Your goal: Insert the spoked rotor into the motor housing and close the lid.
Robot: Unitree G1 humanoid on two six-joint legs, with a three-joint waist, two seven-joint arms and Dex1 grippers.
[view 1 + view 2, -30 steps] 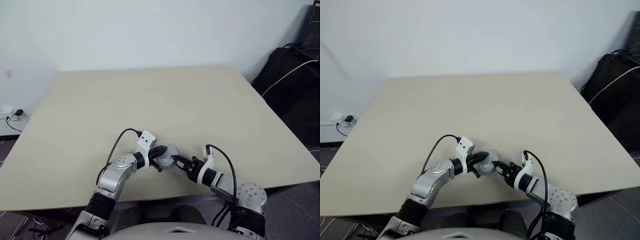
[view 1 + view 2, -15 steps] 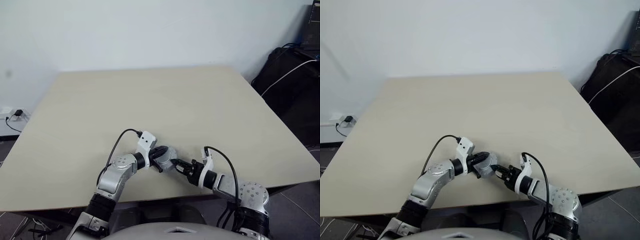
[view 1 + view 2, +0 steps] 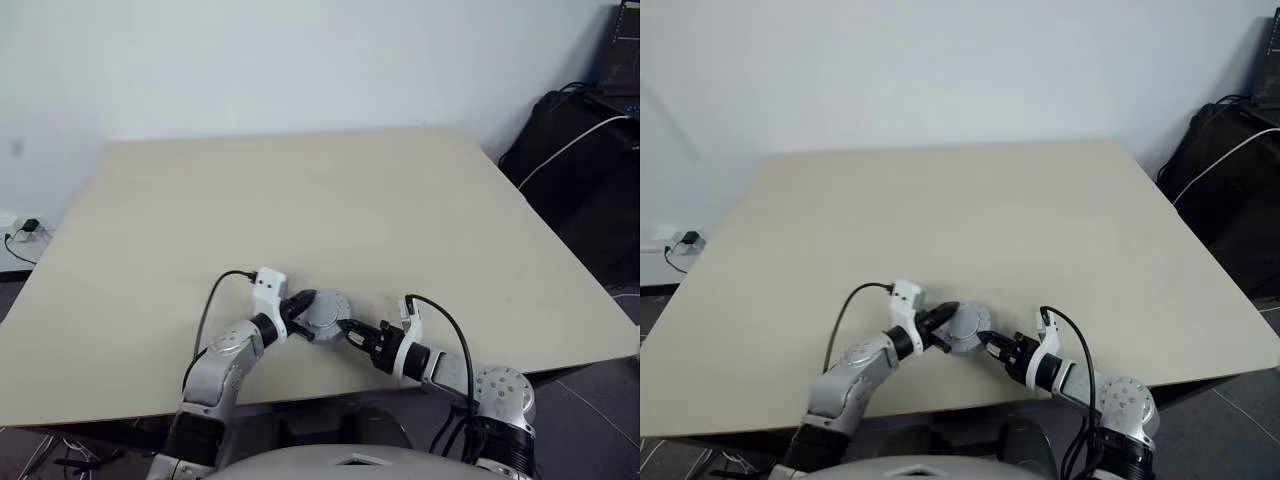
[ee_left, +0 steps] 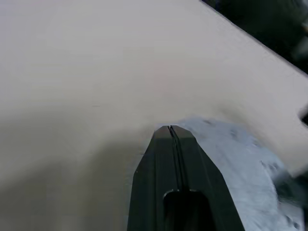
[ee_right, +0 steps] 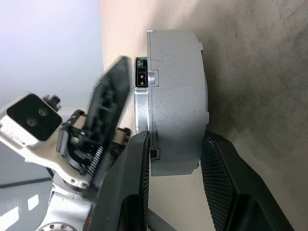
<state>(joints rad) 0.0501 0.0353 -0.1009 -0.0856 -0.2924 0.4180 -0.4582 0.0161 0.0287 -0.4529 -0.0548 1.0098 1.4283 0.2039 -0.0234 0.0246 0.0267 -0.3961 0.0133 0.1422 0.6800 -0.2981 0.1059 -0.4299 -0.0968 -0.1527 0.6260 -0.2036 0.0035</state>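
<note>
Between right claw (image 5: 173, 183) fingers (gripped): motor housing (image 5: 175, 96)

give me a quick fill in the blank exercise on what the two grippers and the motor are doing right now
1. The right gripper is clamped on the grey ____.
2. The left gripper has its two black fingers ____.
3. The table under the arms is ____ in colour.
4. The left gripper sits to the robot's ____ of the held part.

Missing words: motor housing; shut; beige; left
</note>
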